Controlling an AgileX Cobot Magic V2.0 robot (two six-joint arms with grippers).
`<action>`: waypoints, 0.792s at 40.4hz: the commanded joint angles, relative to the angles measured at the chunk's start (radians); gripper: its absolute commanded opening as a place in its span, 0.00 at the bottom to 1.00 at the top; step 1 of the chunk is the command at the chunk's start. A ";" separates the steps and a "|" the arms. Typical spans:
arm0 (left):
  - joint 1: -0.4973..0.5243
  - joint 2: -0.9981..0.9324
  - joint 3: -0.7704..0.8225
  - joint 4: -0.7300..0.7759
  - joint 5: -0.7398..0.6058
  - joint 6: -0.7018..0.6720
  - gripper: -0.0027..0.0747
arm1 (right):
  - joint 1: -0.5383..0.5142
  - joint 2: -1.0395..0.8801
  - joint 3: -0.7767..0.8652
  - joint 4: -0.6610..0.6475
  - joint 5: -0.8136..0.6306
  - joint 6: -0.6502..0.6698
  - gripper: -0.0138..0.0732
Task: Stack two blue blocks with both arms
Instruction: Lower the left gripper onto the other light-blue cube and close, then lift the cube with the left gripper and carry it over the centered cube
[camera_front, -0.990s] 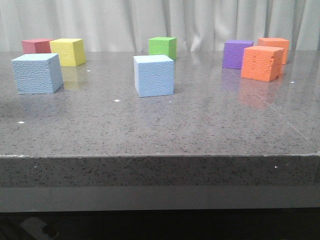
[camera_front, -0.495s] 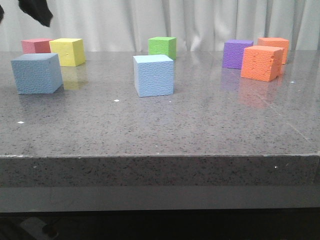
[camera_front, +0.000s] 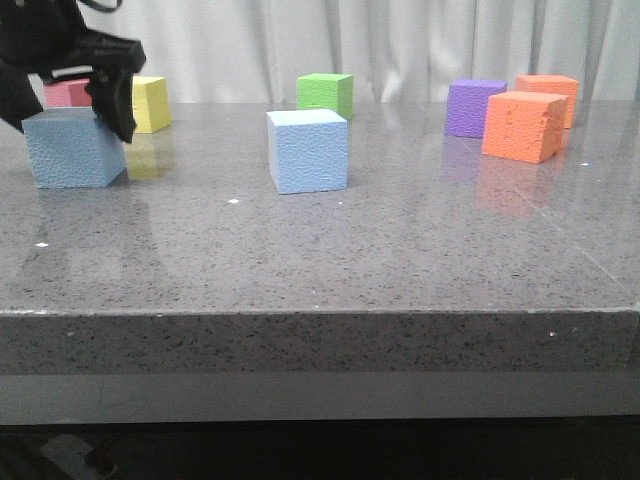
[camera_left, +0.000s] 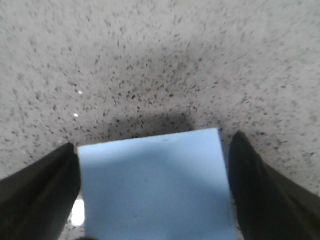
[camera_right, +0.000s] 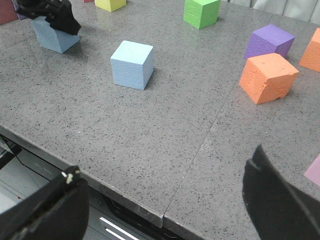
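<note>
Front view: the left end effector (camera_front: 65, 75) straddles the far-left blue block (camera_front: 72, 150) on the desk (camera_front: 400, 260), fingers spread wide; the second blue block (camera_front: 308, 150) stands mid-desk, well apart.

Left wrist view: black fingers (camera_left: 42, 195) flank that block (camera_left: 155, 185), close beside its sides.

Right wrist view: the right end effector (camera_right: 165, 205) hangs wide open, empty, near the desk's front edge.

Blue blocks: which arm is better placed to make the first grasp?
Left. The left gripper is open, straddling the far-left blue block. The right gripper, also open, hangs back over the table's near edge, away from both.
</note>
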 joint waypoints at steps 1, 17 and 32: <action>-0.007 -0.029 -0.034 0.004 -0.025 -0.026 0.79 | -0.007 0.005 -0.025 0.010 -0.073 -0.008 0.88; -0.007 -0.022 -0.034 0.001 -0.014 -0.026 0.58 | -0.007 0.005 -0.025 0.010 -0.073 -0.008 0.88; -0.052 -0.026 -0.116 0.005 0.109 0.166 0.48 | -0.007 0.005 -0.025 0.010 -0.073 -0.008 0.88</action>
